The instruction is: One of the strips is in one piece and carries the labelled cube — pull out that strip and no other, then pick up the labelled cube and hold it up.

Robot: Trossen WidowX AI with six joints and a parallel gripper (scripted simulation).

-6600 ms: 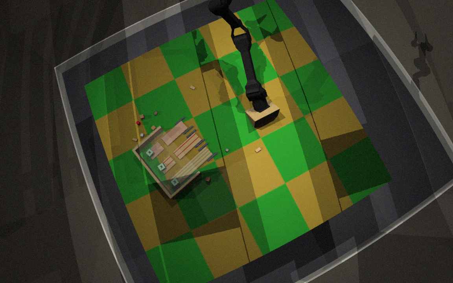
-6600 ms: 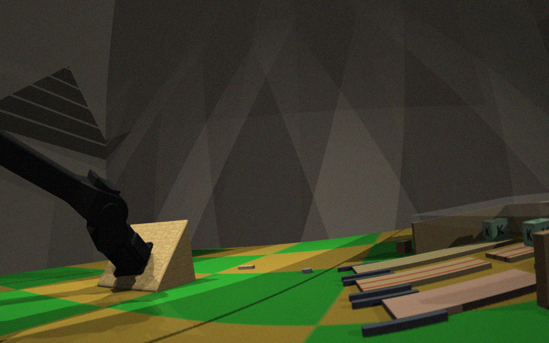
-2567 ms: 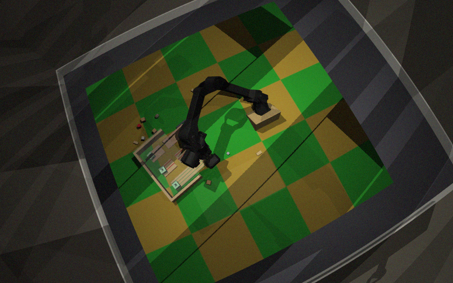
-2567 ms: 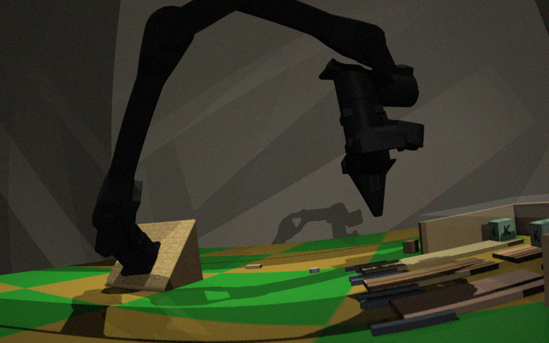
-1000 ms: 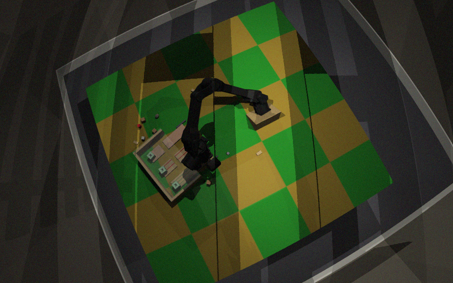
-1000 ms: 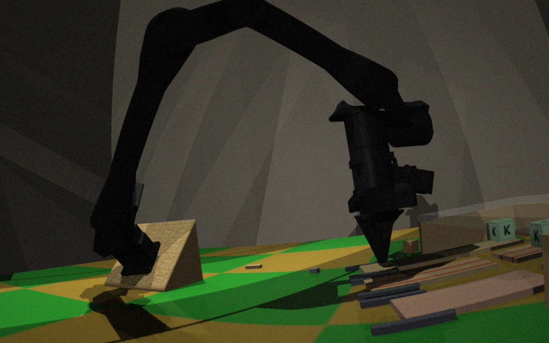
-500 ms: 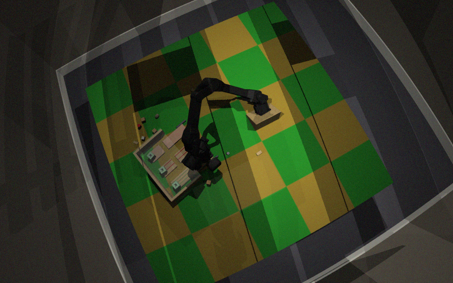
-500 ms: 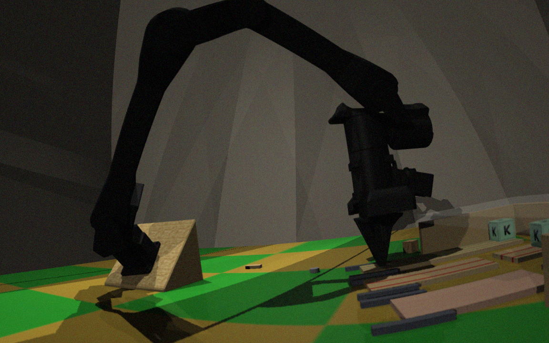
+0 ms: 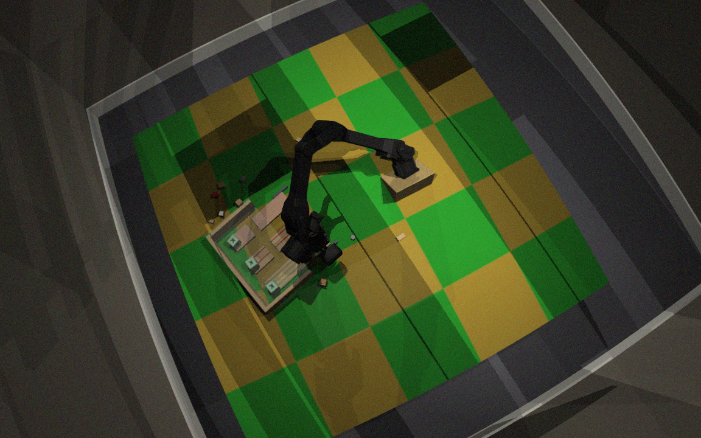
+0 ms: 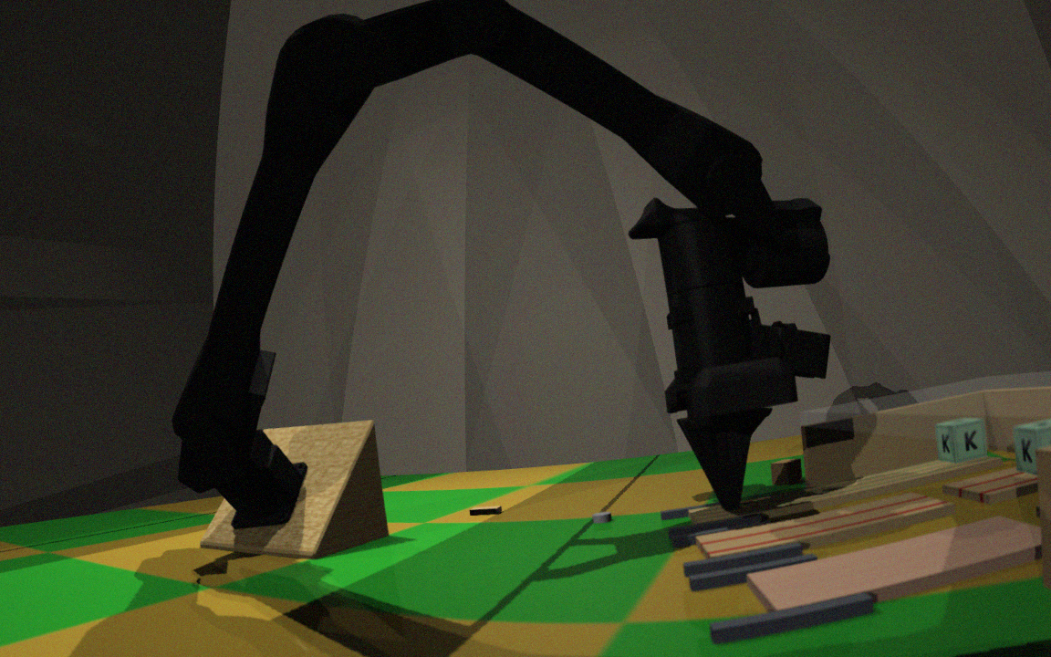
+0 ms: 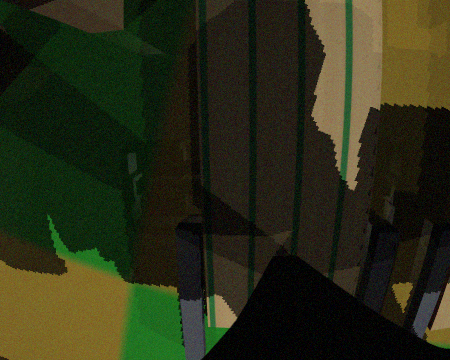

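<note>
The black gripper [image 9: 334,243] [image 10: 730,506] [image 11: 283,267], fingertips together, bears down near the end of the green-lined pale flat strip [image 9: 288,273] [image 10: 913,476] [image 11: 275,125]; its mint lettered cube [image 9: 272,286] [image 10: 961,439] sits at the far end, probably light, best gripped by opposite sides

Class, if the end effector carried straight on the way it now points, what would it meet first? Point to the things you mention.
Most likely the green-striped strip [image 9: 286,274] [image 10: 905,481] [image 11: 275,125], directly below the downward-pointing end effector [image 9: 312,255] [image 10: 730,505] [image 11: 283,267]; whether its tip already touches is unclear.
</note>
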